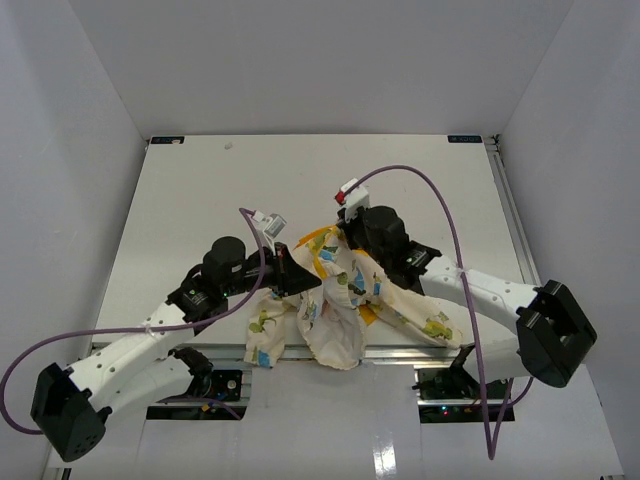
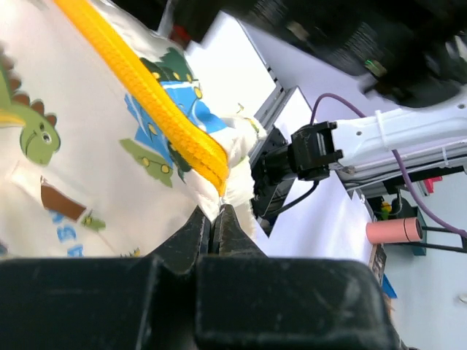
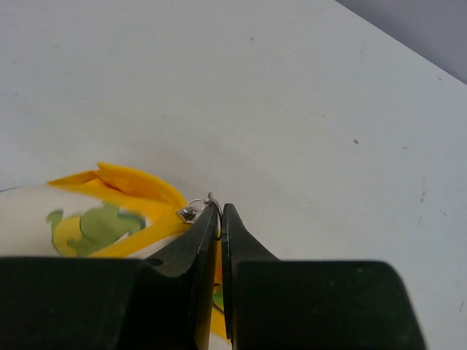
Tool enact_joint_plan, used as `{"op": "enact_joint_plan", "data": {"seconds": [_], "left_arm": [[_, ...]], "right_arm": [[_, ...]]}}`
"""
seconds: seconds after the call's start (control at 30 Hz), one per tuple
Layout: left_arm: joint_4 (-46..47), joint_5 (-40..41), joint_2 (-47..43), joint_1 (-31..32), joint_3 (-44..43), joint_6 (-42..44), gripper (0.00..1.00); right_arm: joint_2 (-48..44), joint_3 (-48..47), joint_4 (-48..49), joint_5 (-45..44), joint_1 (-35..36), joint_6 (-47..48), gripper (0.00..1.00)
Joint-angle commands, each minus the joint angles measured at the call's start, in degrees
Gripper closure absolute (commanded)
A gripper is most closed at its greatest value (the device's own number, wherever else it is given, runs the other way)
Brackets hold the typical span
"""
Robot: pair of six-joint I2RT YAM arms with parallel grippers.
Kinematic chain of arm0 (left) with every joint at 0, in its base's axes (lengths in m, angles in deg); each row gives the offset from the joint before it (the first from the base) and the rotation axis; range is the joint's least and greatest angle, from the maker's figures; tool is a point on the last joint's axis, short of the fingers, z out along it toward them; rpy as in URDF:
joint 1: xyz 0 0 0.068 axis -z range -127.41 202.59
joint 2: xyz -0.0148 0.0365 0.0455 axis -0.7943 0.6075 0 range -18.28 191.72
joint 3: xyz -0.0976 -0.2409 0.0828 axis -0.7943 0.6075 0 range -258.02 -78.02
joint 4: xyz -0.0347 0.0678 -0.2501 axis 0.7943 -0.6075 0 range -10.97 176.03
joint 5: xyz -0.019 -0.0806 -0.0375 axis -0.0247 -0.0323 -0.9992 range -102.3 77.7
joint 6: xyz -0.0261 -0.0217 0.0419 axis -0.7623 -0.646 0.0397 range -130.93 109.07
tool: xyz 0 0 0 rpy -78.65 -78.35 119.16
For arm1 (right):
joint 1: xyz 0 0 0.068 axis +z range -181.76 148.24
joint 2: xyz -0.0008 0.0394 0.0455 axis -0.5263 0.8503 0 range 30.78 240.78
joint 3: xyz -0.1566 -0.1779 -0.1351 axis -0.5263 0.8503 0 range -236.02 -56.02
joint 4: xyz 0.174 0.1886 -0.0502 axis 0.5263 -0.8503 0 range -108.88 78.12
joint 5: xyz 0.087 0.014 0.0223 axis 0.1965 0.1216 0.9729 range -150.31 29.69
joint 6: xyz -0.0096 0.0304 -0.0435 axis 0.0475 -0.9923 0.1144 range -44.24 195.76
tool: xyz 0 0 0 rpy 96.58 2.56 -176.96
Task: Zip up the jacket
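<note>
Two grippers hold a small jacket (image 1: 335, 300), bunched at the middle of the desk's (image 1: 250, 180) near edge. The left gripper (image 2: 216, 219) is pinched shut on cloth at the low end of the yellow zip (image 2: 168, 109), and the right gripper (image 3: 220, 219) is shut on the tiny metal pull (image 3: 191, 211). The thin, soft cloth will likely crumple and slide unless kept taut from those two holds; blue letters (image 2: 62, 230) on the dinosaur print are too cut off to read.

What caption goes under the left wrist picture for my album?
Left gripper pinches the jacket at the end of its yellow zipper.
</note>
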Motion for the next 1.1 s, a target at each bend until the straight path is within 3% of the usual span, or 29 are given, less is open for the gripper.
{"op": "enact_joint_plan", "data": {"seconds": [0.0, 0.3, 0.6, 0.8, 1.0, 1.07], "left_arm": [[-9.9, 2.5, -6.7, 1.4, -4.0, -0.2, 1.00], [-12.3, 7.6, -10.9, 1.4, -4.2, -0.2, 1.00], [-12.7, 17.7, -9.9, 1.4, 0.9, 0.5, 1.00], [-3.0, 17.3, -6.7, 1.4, 6.9, -0.6, 1.00], [6.9, 15.1, 0.1, 1.4, 11.8, -1.6, 0.99], [9.3, 14.2, 2.5, 1.4, 13.4, -2.4, 0.93]], "right_arm": [[3.8, -4.9, 1.9, -3.6, -8.5, -0.6, 0.92], [12.0, -12.6, -0.8, 2.5, -15.9, -1.2, 0.92], [22.2, -32.2, -8.3, 6.6, -24.4, -0.2, 0.92], [27.0, -43.4, -13.3, 9.5, -25.5, 1.4, 0.92], [28.3, -44.4, -13.7, 11.1, -25.5, 2.2, 0.92], [29.3, -44.5, -13.7, 10.3, -25.5, 2.9, 0.92]]}}
